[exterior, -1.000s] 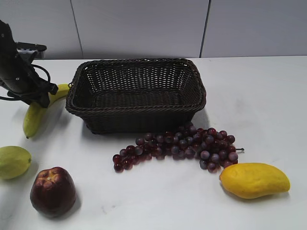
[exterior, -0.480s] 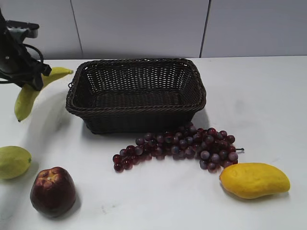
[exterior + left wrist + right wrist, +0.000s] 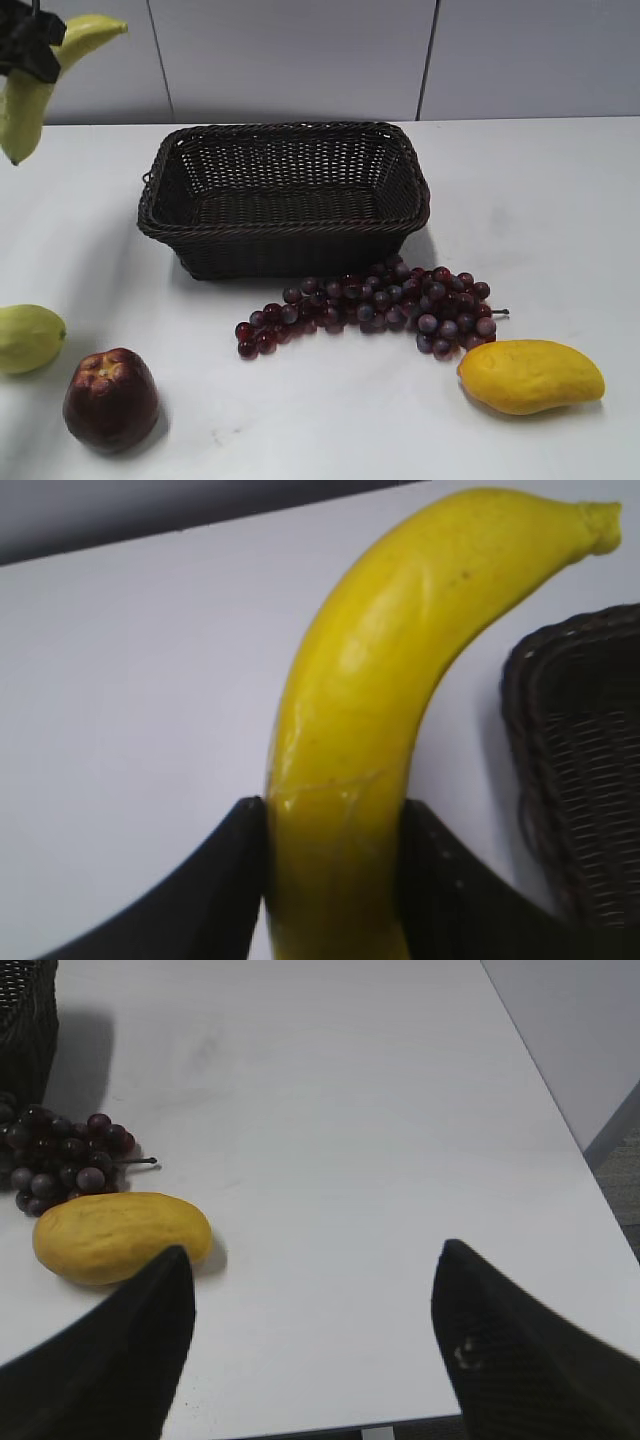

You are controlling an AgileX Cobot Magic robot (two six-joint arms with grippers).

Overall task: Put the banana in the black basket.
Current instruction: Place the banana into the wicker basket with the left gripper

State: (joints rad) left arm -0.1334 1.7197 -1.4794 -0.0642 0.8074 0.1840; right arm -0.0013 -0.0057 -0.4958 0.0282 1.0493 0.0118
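My left gripper (image 3: 30,50) is shut on the yellow-green banana (image 3: 30,95) and holds it high in the air at the top left of the exterior view, left of the black basket (image 3: 285,235). In the left wrist view the jaws (image 3: 335,825) clamp the banana (image 3: 380,690) round its middle, with the basket's rim (image 3: 560,740) at the right edge. The basket looks empty. My right gripper (image 3: 312,1260) is open and empty above the table's front right, and does not show in the exterior view.
A bunch of dark red grapes (image 3: 380,305) lies in front of the basket. An orange-yellow mango (image 3: 530,375) lies at the front right, and also shows in the right wrist view (image 3: 120,1235). A pale-green round fruit (image 3: 28,338) and a dark red apple (image 3: 110,398) sit at the front left.
My left gripper has lifted the banana from the table beside the basket up to the top left corner of the exterior view. Everything else has stayed in place.
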